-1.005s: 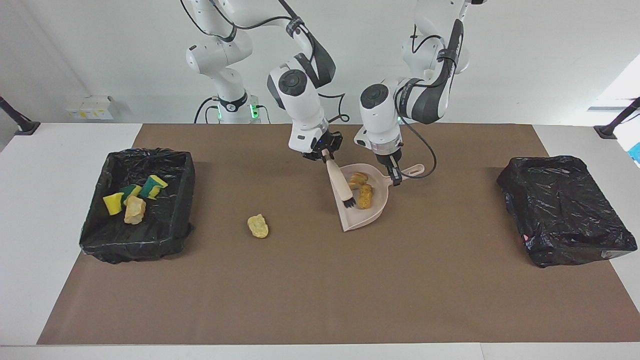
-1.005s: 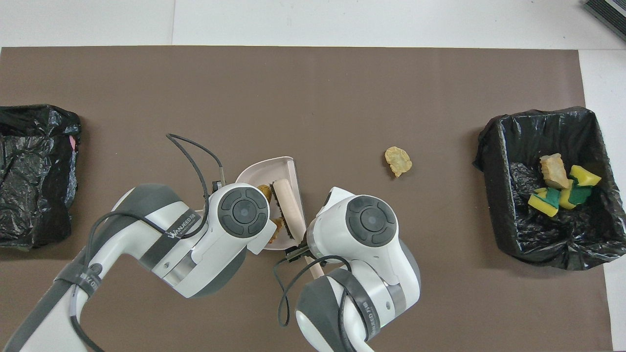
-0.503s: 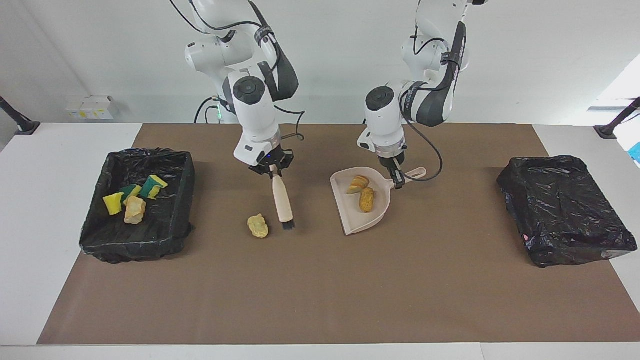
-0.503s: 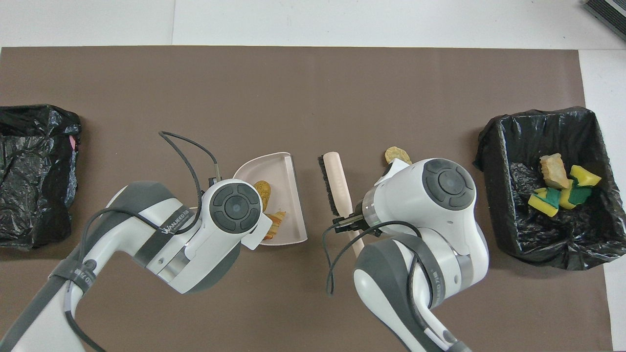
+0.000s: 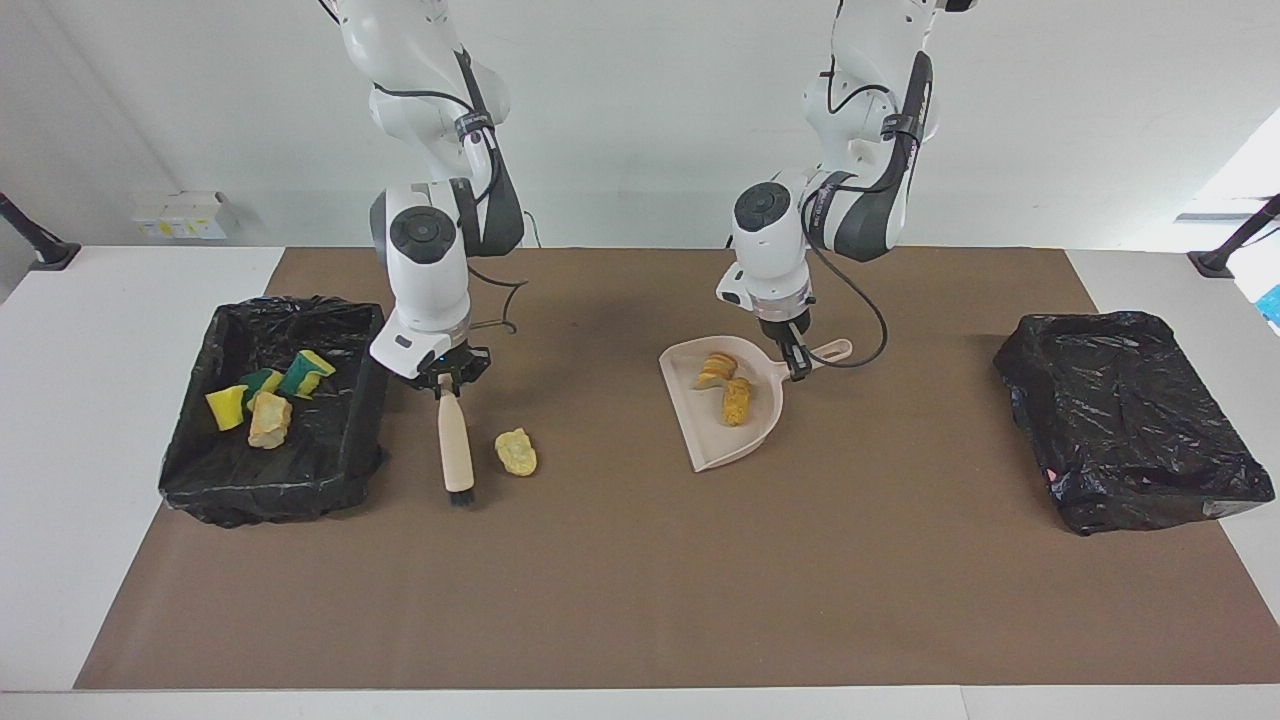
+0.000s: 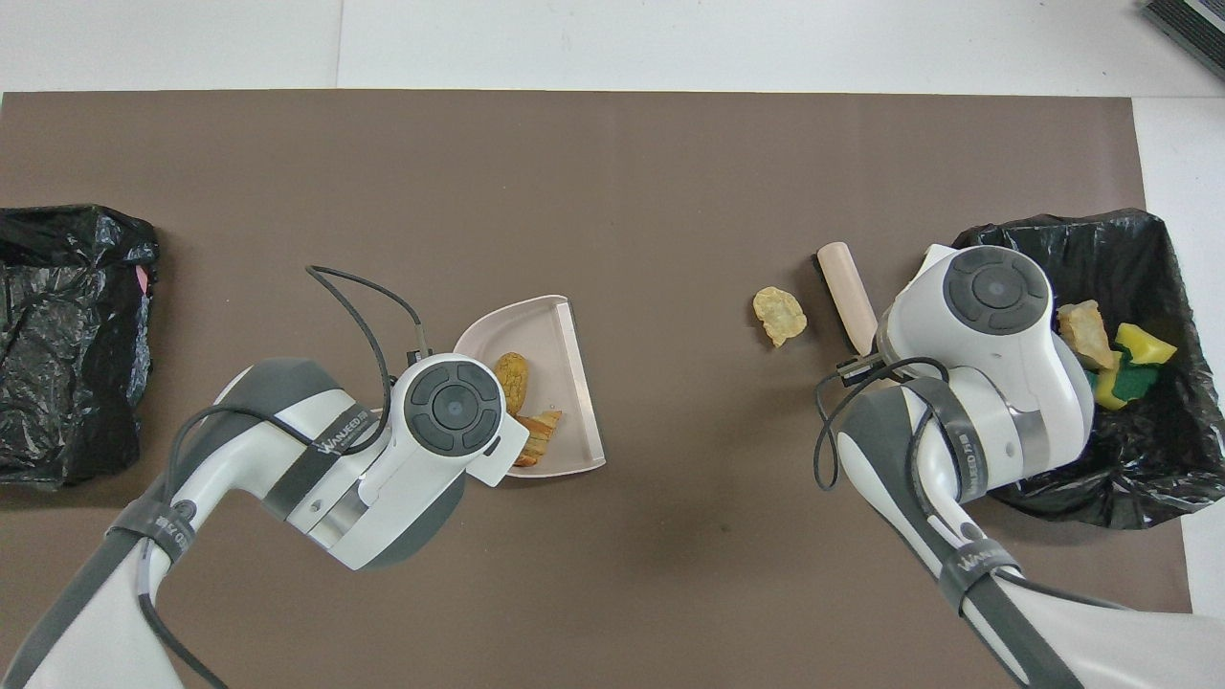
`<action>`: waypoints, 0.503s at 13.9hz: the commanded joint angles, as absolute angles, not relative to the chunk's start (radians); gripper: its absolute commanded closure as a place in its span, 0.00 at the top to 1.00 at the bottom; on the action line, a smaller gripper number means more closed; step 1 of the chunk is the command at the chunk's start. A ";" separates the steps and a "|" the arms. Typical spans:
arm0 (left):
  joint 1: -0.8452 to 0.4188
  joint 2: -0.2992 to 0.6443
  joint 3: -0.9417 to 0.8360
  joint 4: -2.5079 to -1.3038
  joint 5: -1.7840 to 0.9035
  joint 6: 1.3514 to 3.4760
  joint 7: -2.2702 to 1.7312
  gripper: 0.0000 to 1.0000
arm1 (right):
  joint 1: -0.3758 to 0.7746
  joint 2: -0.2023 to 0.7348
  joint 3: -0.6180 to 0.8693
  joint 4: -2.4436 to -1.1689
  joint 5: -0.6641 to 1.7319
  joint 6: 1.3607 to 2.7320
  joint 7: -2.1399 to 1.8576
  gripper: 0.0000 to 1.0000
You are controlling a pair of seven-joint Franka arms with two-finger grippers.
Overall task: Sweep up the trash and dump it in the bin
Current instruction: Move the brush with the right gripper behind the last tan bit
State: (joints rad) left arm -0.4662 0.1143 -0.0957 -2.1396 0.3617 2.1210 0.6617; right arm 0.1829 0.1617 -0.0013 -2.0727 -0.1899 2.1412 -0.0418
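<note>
Right gripper [image 5: 447,378] has its jaws pinching the brush [image 5: 455,448] handle, brush hanging down center-left of the facing frame, between the bin [image 5: 345,440] and 1 loose yellow scrap [image 5: 516,451] on the worktop [image 5: 640,600]. Left gripper [image 5: 795,357] has its jaws clamped on the dustpan [image 5: 712,440] handle mid-frame, 2 bread lumps [image 5: 727,388] inside. The bin holds 4 scraps [image 5: 265,397] (sponges plus a tan lump). Second bagged bin [image 5: 1130,420] at frame right.

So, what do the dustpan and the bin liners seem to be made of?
Dustpan: probably moulded plastic, beige, smooth with a faint sheen. Bin liners: thin black plastic film, judging by the glossy wrinkles and crumpled edges.
</note>
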 commanded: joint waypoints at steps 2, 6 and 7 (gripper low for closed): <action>-0.468 0.117 -0.098 -2.160 0.360 2.137 0.649 0.00 | 0.279 0.153 0.021 -2.085 -0.100 2.146 -0.084 0.00; -0.469 0.117 -0.098 -2.160 0.360 2.132 0.649 0.00 | 0.408 0.184 0.021 -2.082 -0.042 2.155 0.113 0.00; -0.469 0.115 -0.098 -2.160 0.360 2.132 0.649 0.00 | 0.440 0.190 0.021 -2.080 -0.017 2.160 0.164 0.00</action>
